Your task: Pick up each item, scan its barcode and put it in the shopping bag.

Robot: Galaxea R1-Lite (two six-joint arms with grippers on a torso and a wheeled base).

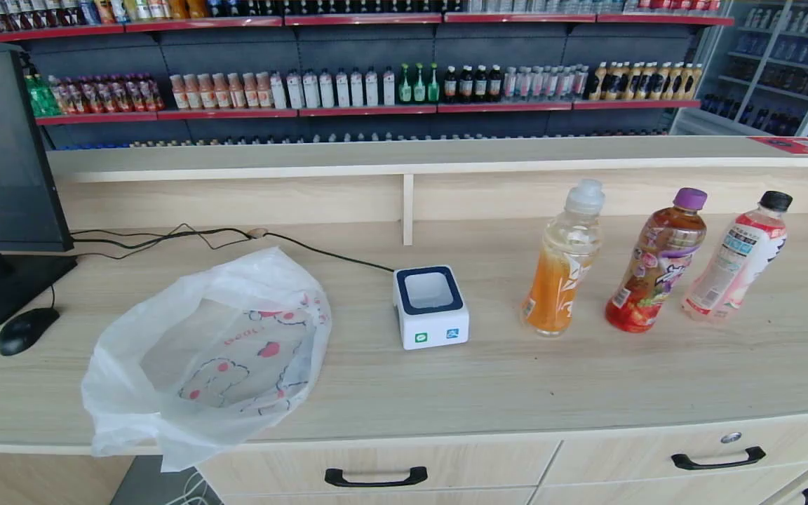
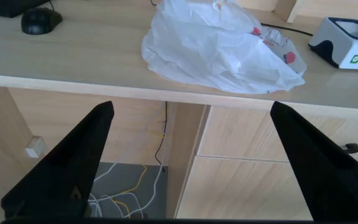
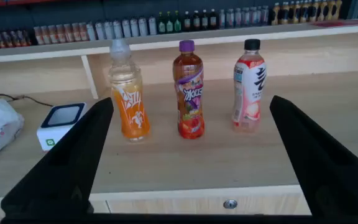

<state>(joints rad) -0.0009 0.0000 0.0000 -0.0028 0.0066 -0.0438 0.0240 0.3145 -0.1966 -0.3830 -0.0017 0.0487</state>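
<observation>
Bottles (image 1: 656,266) stand upright beside the scanner (image 1: 431,305), shopping bag (image 1: 214,351) gaping to receive them; my left gripper (image 2: 191,104) and right gripper (image 3: 191,99) hang wide open, empty.

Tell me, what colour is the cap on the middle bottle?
Purple. The cap of the middle bottle shows best in the head view.

Item one: the monitor (image 1: 4,154) at the left end of the desk (image 1: 516,379) is cut off by the picture edge. Barcodes on the orange bottle (image 1: 562,266), purple-capped bottle (image 1: 656,263) and black-capped bottle (image 1: 737,263) are too small to locate. Contents of the shopping bag (image 1: 214,351) (translucent film) cannot be told. In the left wrist view the scanner (image 2: 344,43) is clipped.
</observation>
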